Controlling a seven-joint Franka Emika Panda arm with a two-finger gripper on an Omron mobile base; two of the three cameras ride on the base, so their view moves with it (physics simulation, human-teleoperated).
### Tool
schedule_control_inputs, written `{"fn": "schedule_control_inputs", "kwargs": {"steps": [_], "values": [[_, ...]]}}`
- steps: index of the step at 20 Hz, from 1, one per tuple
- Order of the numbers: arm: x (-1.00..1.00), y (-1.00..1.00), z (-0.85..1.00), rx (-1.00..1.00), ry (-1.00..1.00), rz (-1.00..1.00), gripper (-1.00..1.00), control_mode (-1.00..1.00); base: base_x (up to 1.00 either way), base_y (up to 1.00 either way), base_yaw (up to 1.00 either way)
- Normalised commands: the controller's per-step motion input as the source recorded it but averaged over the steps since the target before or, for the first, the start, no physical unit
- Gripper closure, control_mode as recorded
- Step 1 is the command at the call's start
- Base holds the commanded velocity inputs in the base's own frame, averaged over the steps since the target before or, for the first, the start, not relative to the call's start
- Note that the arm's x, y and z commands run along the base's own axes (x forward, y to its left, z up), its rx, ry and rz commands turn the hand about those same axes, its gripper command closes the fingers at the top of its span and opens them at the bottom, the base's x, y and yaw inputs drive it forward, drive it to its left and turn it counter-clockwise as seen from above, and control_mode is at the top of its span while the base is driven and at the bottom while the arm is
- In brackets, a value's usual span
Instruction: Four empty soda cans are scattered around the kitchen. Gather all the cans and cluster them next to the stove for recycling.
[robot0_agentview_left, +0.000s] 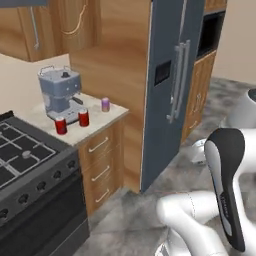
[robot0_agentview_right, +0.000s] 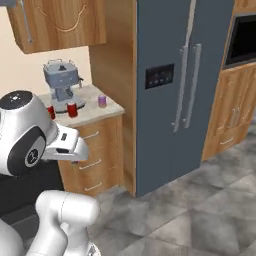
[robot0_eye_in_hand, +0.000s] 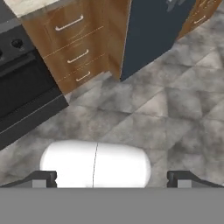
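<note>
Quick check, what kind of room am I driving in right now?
A home kitchen, by the look of it: a black gas stove, a tall grey-blue refrigerator, and an espresso machine on the counter.

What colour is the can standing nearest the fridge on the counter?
Purple can, with a silvery top; it shows best in the left base view.

Three soda cans are being shown at the left of the frame: two red cans and one purple can. One espresso machine is being seen at upper left, one stove at lower left, and one refrigerator at centre. Three drawers are being counted below the cans.
</note>
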Motion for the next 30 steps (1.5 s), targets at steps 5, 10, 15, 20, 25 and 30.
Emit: {"fn": "schedule_control_inputs", "kwargs": {"steps": [5,10,15,20,25,30], "values": [[0.00,0.00,0.00,0.00,0.00,0.00,-1.00,1.00,-0.37,0.10,-0.96],[0.00,0.00,0.00,0.00,0.00,0.00,-1.00,1.00,0.00,0.13,-0.98],[0.00,0.00,0.00,0.00,0.00,0.00,-1.00,1.00,0.17,0.73,-0.62],[0.00,0.00,0.00,0.00,0.00,0.00,-1.00,1.00,0.56,1.00,-0.11],[0.00,0.00,0.00,0.00,0.00,0.00,-1.00,1.00,1.00,0.66,0.00],[0.00,0.00,0.00,0.00,0.00,0.00,-1.00,1.00,1.00,0.01,0.00]]}}
